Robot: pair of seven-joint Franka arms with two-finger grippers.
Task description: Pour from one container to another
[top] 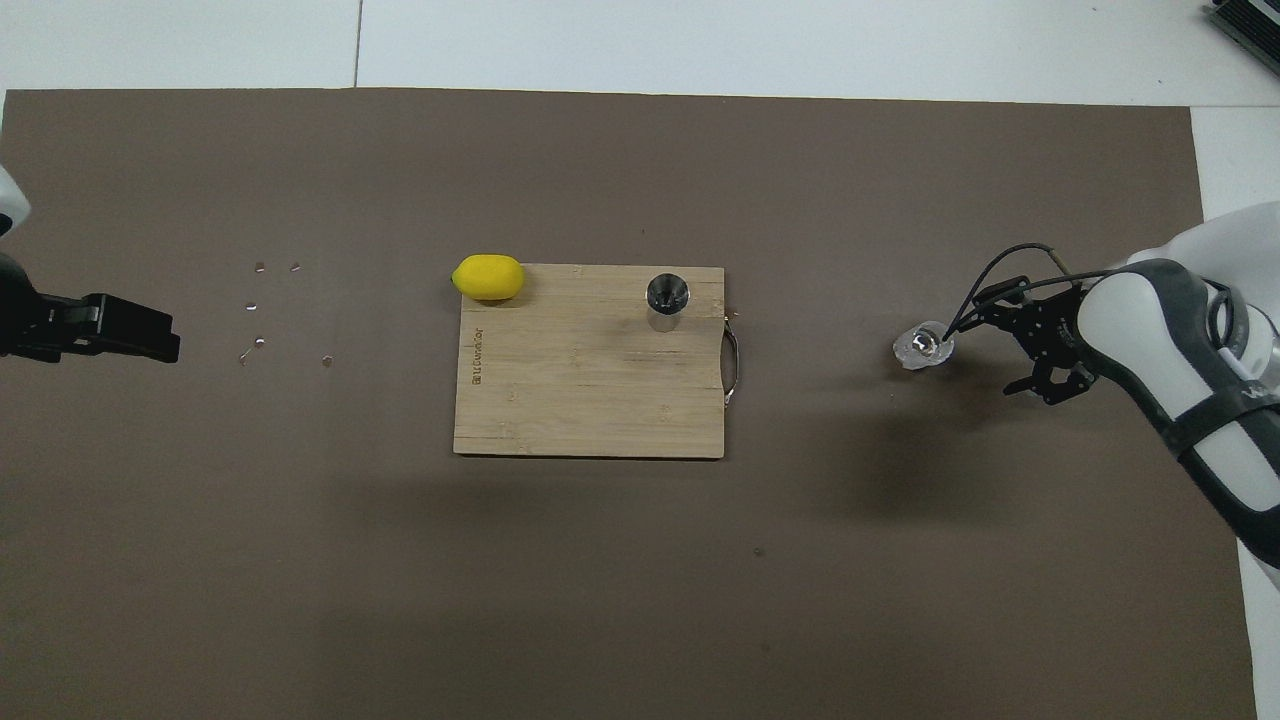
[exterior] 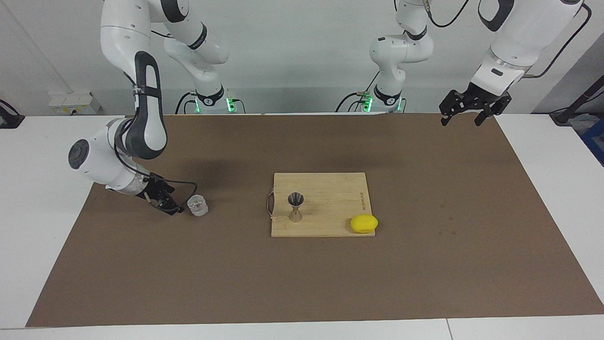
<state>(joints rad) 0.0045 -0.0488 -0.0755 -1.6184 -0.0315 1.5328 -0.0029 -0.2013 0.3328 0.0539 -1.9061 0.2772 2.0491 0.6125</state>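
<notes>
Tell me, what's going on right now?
Right gripper open beside the tumbler, not holding it. Left gripper waits, open. Jigger upright on cutting board. Nothing between them.
</notes>
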